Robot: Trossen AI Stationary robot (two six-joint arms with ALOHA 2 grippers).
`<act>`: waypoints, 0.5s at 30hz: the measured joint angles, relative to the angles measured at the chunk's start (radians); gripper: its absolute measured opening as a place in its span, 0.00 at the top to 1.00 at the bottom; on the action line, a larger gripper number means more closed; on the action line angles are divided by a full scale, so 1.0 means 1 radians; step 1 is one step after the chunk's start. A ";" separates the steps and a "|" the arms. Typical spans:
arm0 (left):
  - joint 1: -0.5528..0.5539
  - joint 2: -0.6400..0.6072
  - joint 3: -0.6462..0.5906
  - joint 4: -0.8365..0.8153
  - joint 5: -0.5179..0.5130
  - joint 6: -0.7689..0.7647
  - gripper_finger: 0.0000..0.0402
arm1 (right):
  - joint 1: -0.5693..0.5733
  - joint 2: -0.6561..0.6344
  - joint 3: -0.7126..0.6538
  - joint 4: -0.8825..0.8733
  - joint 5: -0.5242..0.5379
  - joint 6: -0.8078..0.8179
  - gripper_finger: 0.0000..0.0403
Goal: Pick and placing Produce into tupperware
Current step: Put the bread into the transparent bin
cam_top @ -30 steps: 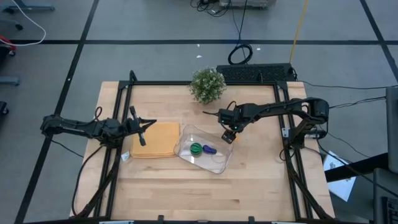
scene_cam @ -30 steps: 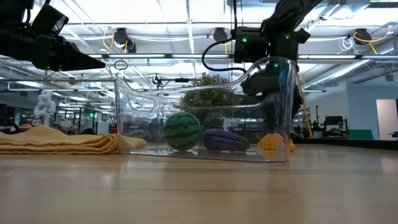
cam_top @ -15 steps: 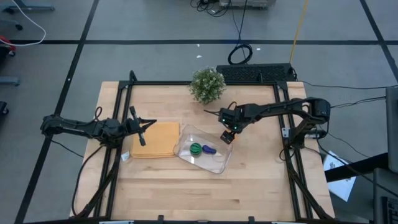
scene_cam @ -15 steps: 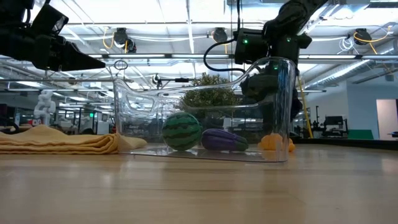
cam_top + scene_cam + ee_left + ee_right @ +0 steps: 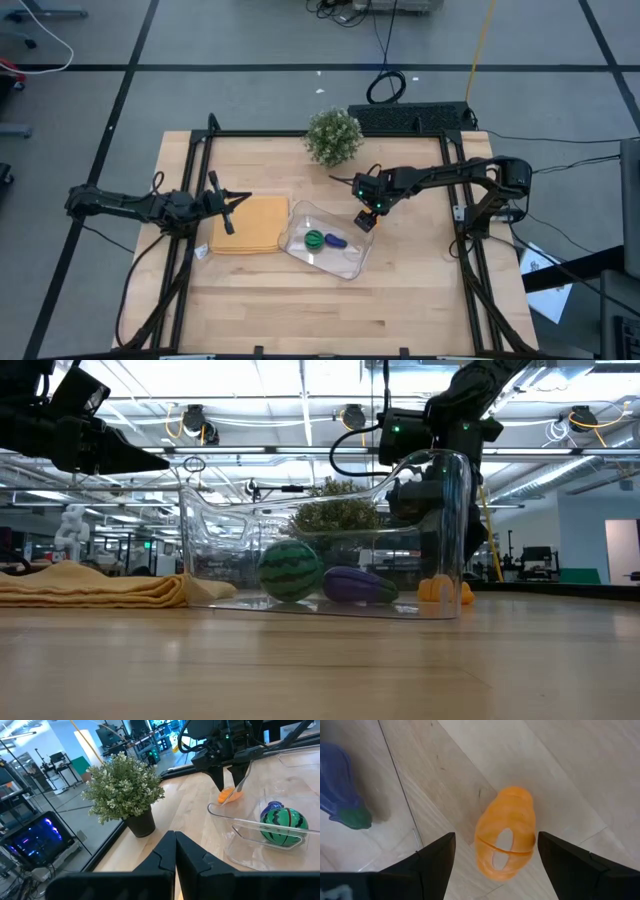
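Orange piece [image 5: 505, 840] on table, outside tupperware [image 5: 352, 262] | right pincer [image 5: 495, 857] released, straddling it

The near half of the counter [image 5: 330, 310] lies bare, free from side to side. In the middle, the tupperware [image 5: 325, 240] and the mat [image 5: 250, 224] touching its left side form a low barrier, and the plant [image 5: 333, 136] blocks the far edge. The right gripper [image 5: 366, 219], fingers spread, hangs over the orange piece [image 5: 506, 840] on bare wood just beside the tupperware's far-right wall, with room on either side of the piece, while the left gripper [image 5: 232, 203], closed, hovers over the mat's left part.
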 joint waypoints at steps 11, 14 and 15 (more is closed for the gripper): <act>0.000 0.000 0.000 -0.001 0.000 0.000 0.99 | -0.007 0.005 -0.003 0.101 -0.033 0.021 0.32; 0.000 0.000 0.000 -0.001 0.000 0.001 0.99 | -0.007 0.005 -0.003 0.103 -0.032 0.080 0.32; 0.000 0.000 0.000 -0.001 0.000 0.001 0.99 | -0.007 0.005 -0.003 0.099 -0.032 0.089 0.32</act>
